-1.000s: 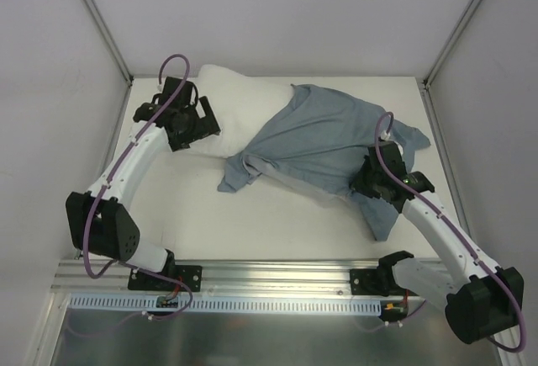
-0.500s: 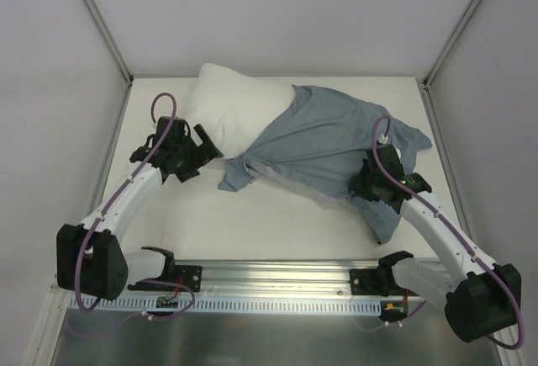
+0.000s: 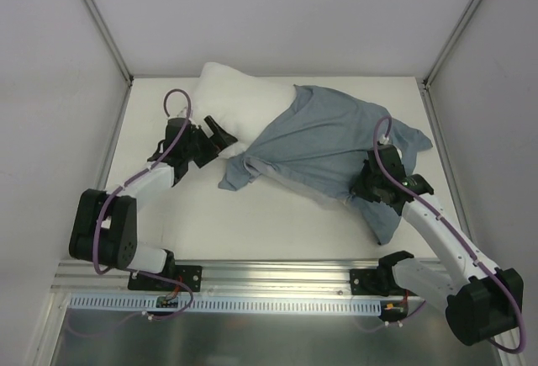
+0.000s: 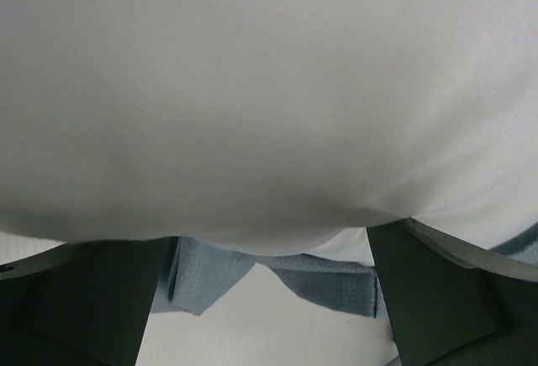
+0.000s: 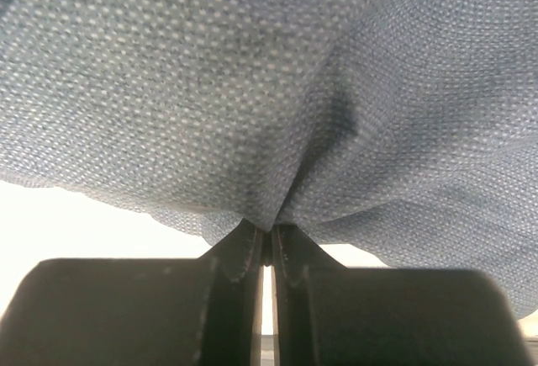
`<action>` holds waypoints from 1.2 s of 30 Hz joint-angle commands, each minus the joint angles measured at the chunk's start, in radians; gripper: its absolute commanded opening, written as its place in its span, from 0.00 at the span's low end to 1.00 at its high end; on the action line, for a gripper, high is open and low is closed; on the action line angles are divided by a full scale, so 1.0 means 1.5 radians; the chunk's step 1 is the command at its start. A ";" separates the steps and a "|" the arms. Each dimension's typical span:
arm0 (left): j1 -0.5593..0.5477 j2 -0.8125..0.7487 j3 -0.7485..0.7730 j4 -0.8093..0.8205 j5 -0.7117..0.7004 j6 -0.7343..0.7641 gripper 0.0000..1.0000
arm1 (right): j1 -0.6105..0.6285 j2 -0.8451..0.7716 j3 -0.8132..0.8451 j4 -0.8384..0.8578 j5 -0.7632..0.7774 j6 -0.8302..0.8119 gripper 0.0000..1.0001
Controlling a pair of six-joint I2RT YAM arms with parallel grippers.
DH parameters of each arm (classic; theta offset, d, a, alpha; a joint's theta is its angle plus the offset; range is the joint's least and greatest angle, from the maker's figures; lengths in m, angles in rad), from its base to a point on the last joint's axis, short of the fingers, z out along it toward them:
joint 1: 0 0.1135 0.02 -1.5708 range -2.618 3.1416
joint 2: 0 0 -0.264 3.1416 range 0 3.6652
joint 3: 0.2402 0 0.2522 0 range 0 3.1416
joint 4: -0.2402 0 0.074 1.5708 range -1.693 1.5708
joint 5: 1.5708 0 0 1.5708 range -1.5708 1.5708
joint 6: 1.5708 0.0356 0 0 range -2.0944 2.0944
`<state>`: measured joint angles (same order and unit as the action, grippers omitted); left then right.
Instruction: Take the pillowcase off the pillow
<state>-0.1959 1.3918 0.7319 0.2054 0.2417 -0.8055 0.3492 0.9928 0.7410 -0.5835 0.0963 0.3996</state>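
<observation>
The white pillow (image 3: 235,101) lies at the back of the table, its right part still inside the grey-blue pillowcase (image 3: 324,143). The case is rumpled and spreads to the right. My left gripper (image 3: 220,139) is open, its jaws wide apart at the pillow's near edge, close to the case's open end. In the left wrist view the pillow (image 4: 269,88) fills the frame above the fingers (image 4: 76,299), with the pillowcase (image 4: 336,278) beyond. My right gripper (image 3: 363,188) is shut on a pinch of the pillowcase (image 5: 277,97) at its near right side.
White enclosure walls with metal corner posts (image 3: 101,25) stand on the left, back and right. A metal rail (image 3: 277,282) with the arm bases runs along the near edge. Bare white table (image 3: 252,223) lies in front of the pillowcase.
My left gripper has left the top of the pillow's left part, swung down and right, and now sits at the pillow's near edge beside the case opening. My right gripper has kept its hold.
</observation>
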 commanded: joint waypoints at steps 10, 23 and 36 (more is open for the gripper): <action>0.007 0.107 0.068 0.085 -0.015 -0.046 0.00 | -0.012 -0.056 0.039 -0.120 0.020 -0.072 0.73; 0.032 -0.123 0.144 -0.213 -0.156 -0.051 0.00 | -0.018 -0.066 0.053 -0.228 -0.100 -0.162 0.96; 0.040 -0.141 0.175 -0.271 -0.129 -0.036 0.00 | 0.018 0.031 -0.030 -0.026 0.066 -0.084 0.87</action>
<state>-0.1501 1.2190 0.9401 -0.2325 0.0460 -0.8749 0.3756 0.9848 0.6407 -0.7162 0.0315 0.2562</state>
